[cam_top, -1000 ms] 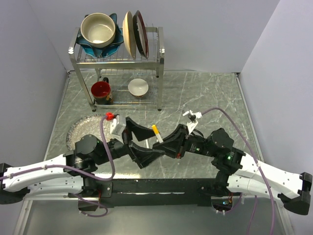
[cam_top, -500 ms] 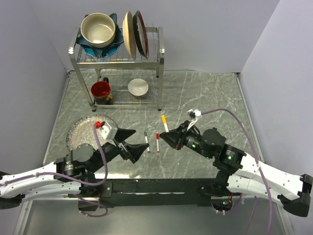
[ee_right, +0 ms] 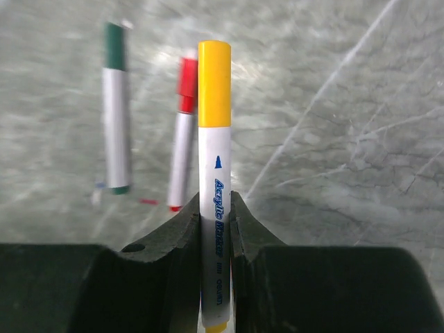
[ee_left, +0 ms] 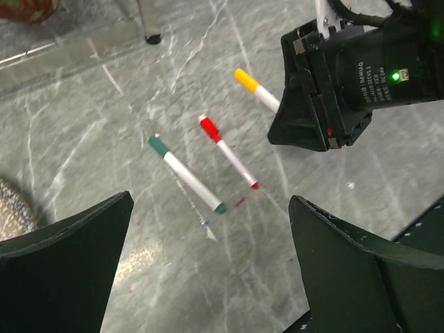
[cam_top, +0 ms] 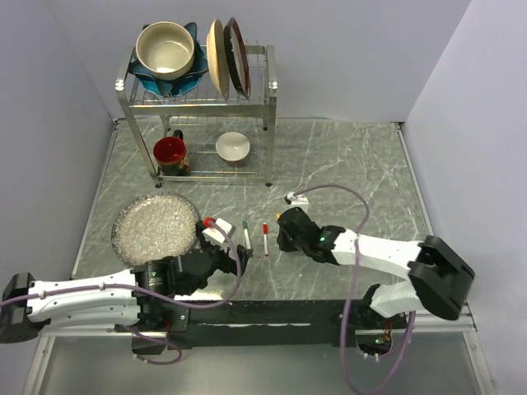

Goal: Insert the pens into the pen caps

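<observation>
My right gripper (ee_right: 215,215) is shut on the white barrel of a yellow-capped pen (ee_right: 214,173) and holds it low over the table, cap end pointing away; the top view shows the gripper (cam_top: 286,230) right of the other pens. A green-capped pen (ee_left: 186,175) and a red-capped pen (ee_left: 229,154) lie side by side on the marble, also in the top view as the green one (cam_top: 246,235) and the red one (cam_top: 265,239). My left gripper (ee_left: 210,208) is open and empty, just near of them (cam_top: 221,249). All three caps sit on pens.
A metal dish rack (cam_top: 268,90) stands at the back with bowls and plates on top, a red mug (cam_top: 170,152) and a white bowl (cam_top: 233,146) under it. A glass plate (cam_top: 155,226) lies at the left, next to my left arm.
Both arms have dropped low. My left gripper has drawn back from the yellow pen to the left. My right gripper still holds the yellow pen, now close to the table.
</observation>
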Available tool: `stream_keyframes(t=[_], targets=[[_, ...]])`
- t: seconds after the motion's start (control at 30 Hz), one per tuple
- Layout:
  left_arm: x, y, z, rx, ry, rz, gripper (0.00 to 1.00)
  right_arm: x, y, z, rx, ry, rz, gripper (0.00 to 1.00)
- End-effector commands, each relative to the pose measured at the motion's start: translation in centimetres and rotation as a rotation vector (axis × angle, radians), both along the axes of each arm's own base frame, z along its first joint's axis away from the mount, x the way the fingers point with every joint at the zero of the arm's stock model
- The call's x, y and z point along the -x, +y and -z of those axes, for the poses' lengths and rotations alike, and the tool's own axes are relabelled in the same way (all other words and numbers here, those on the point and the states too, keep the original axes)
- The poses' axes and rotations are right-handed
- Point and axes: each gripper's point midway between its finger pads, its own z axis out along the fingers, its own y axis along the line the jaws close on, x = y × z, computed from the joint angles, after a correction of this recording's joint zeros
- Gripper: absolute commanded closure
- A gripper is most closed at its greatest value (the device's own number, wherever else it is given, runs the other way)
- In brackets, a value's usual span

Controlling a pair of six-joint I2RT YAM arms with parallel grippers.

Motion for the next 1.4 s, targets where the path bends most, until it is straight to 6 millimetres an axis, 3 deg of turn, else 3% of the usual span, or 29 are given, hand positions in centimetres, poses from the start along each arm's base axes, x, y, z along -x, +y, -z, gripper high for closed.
stream_keyframes(t=[0.0, 0.27, 0.47, 0.5, 0.57, 0.7, 0.73, 0.8, 0.83, 0.9, 0.93, 0.97, 1.03, 1.13, 1.37], targets=[[-0.5, 0.4, -1.6, 0.119, -0.032, -0.054, 0.01, -1.2, -0.1, 2.0, 0.028, 0.030, 0.048, 0.86], [-0.5, 2.3, -3.4, 0.192, -0.055, -0.085, 0.01, -1.5, -0.5, 4.2, 0.070, 0.085, 0.113, 0.75], [0.4, 2.2, -4.5, 0.274, -0.035, -0.037, 0.01, -1.6, -0.9, 3.6, 0.085, 0.083, 0.150, 0.65], [0.4, 2.2, -5.4, 0.304, -0.036, -0.036, 0.00, -1.7, -0.8, 3.3, 0.078, 0.079, 0.151, 0.64], [0.6, 2.5, -5.5, 0.298, -0.012, -0.037, 0.01, -1.7, -0.7, 2.0, 0.053, 0.062, 0.149, 0.62], [1.0, 2.8, -7.9, 0.336, 0.028, -0.041, 0.01, -1.7, -1.0, -1.6, -0.004, 0.011, 0.147, 0.59], [1.2, 2.8, -8.3, 0.351, 0.045, -0.039, 0.01, -1.7, -0.9, -3.9, -0.055, -0.028, 0.142, 0.54], [1.6, 2.8, -9.2, 0.372, 0.073, -0.028, 0.01, -0.8, -0.9, -6.0, -0.096, -0.061, 0.091, 0.46], [1.7, 2.8, -9.5, 0.382, 0.081, -0.025, 0.01, -0.4, -0.8, -8.5, -0.163, -0.108, 0.062, 0.36], [2.0, 2.8, -10.6, 0.423, 0.096, -0.013, 0.01, 1.0, 0.0, -10.7, -0.240, -0.140, -0.053, 0.21], [2.2, 2.7, -11.0, 0.442, 0.102, 0.003, 0.01, 1.6, 0.0, -13.0, -0.306, -0.189, -0.090, 0.07], [2.4, 2.8, -11.3, 0.464, 0.104, 0.012, 0.01, 2.3, 0.1, -13.7, -0.332, -0.201, -0.127, 0.00], [3.0, 2.4, -12.0, 0.516, 0.109, 0.051, 0.01, 3.7, 0.0, -16.2, -0.412, -0.248, -0.188, 0.00], [3.1, 2.6, -11.8, 0.577, 0.106, 0.060, 0.00, 4.8, -0.9, -17.7, -0.491, -0.269, -0.175, 0.00], [3.5, 3.1, -10.2, 0.662, 0.128, 0.069, 0.01, 5.6, -2.9, -18.6, -0.559, -0.301, -0.119, 0.00]])
